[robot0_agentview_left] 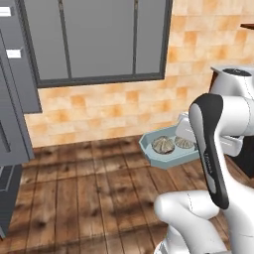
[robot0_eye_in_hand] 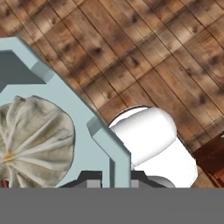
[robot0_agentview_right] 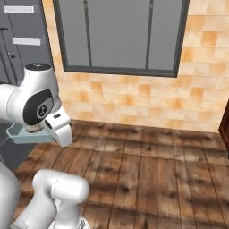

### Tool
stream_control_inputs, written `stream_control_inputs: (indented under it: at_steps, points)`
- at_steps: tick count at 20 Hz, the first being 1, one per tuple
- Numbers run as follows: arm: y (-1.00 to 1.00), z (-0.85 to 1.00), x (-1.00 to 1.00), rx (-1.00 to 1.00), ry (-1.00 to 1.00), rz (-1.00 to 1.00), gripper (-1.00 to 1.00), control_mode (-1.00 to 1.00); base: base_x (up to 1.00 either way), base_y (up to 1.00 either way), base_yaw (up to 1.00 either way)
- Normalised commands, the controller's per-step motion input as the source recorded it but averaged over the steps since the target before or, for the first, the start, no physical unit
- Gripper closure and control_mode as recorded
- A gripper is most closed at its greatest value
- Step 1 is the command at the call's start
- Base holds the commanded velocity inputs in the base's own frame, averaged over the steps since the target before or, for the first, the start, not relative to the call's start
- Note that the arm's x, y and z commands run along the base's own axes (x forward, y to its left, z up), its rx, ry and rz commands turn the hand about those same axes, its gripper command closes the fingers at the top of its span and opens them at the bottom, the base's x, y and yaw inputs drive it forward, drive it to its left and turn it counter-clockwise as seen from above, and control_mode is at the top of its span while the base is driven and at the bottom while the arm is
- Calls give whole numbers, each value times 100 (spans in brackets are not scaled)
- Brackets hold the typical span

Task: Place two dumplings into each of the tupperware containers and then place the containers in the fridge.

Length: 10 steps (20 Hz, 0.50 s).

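the pale blue-green container [robot0_agentview_left: 159,155] hangs in the air above the wooden floor [robot0_agentview_left: 89,193], two dumplings [robot0_agentview_left: 162,144] side by side inside. the jaws of the gripper [robot0_eye_in_hand: 113,178] are clamped on its rim.

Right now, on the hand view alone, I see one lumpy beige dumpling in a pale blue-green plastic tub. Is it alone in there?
Observer: No. The left base view shows two lumpy beige dumplings side by side in the pale blue-green plastic tub.
Operator: Does the tub sit on those brown wooden planks?
Observer: It seems not. The gripper is shut on its rim and holds it up above the brown wooden planks.
Operator: And the fridge?
Observer: The tall grey fridge stands at the left edge of that view, across the planks from the tub.
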Motion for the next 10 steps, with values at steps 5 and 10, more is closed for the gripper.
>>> stream_control_inputs:
  at_steps: [5, 10]
  points:
    - [0, 0, 0, 0, 0, 0, 100, 100, 100, -76, 21]
    - [0, 0, 0, 0, 0, 0, 100, 100, 100, 24, -12]
